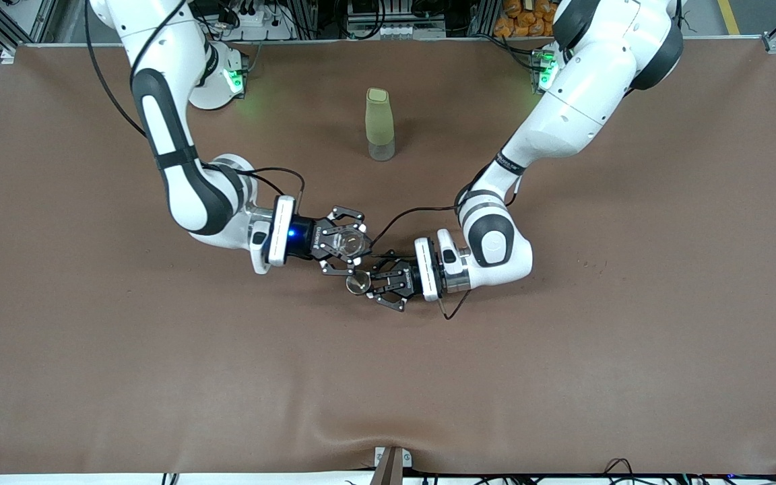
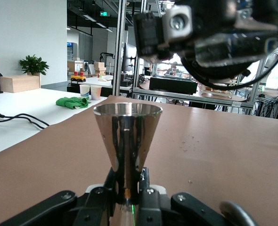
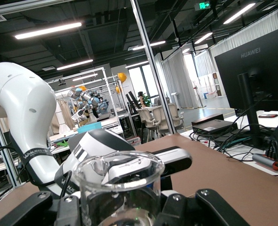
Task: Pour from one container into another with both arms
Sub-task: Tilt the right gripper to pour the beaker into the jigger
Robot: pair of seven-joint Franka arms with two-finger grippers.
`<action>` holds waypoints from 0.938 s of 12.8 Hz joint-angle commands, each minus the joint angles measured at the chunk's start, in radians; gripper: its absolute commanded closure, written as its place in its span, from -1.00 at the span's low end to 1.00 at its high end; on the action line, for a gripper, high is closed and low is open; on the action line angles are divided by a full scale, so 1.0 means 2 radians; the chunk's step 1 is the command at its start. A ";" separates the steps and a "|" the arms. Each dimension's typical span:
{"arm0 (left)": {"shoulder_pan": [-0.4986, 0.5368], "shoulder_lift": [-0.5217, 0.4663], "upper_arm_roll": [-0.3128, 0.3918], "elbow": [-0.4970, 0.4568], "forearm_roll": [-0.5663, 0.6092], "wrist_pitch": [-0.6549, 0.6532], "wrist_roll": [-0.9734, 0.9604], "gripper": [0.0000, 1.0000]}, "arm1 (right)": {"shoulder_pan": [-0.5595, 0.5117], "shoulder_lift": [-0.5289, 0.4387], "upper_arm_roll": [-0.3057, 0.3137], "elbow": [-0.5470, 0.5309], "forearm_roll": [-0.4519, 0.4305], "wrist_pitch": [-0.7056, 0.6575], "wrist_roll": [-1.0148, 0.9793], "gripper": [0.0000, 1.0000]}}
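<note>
A shiny metal cone-shaped cup [image 2: 127, 136] stands upright between the fingers of my left gripper [image 2: 128, 186], which is shut on its narrow base. From the front, this cup [image 1: 358, 283] and the left gripper [image 1: 368, 283] are low over the middle of the table. My right gripper [image 1: 351, 244] is shut on a clear glass beaker [image 1: 348, 241], held tilted beside the metal cup and slightly higher. In the right wrist view the beaker [image 3: 118, 188] fills the space between the right gripper's [image 3: 118, 209] fingers, and the left arm's wrist [image 3: 96, 150] shows through it.
A tall olive-green bottle [image 1: 380, 124] with a clear base stands upright on the brown table cover [image 1: 563, 350], nearer to the robots' bases than the grippers. A few small crumbs [image 2: 188, 141] lie on the cover.
</note>
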 commanded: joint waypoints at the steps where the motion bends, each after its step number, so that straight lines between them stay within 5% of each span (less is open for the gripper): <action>1: -0.009 0.006 0.007 0.016 -0.016 0.008 0.016 1.00 | 0.011 0.018 -0.001 0.020 0.029 0.007 -0.003 1.00; 12: -0.003 0.013 0.008 0.013 -0.018 0.008 0.084 1.00 | 0.015 0.016 -0.001 0.016 0.044 0.012 0.087 1.00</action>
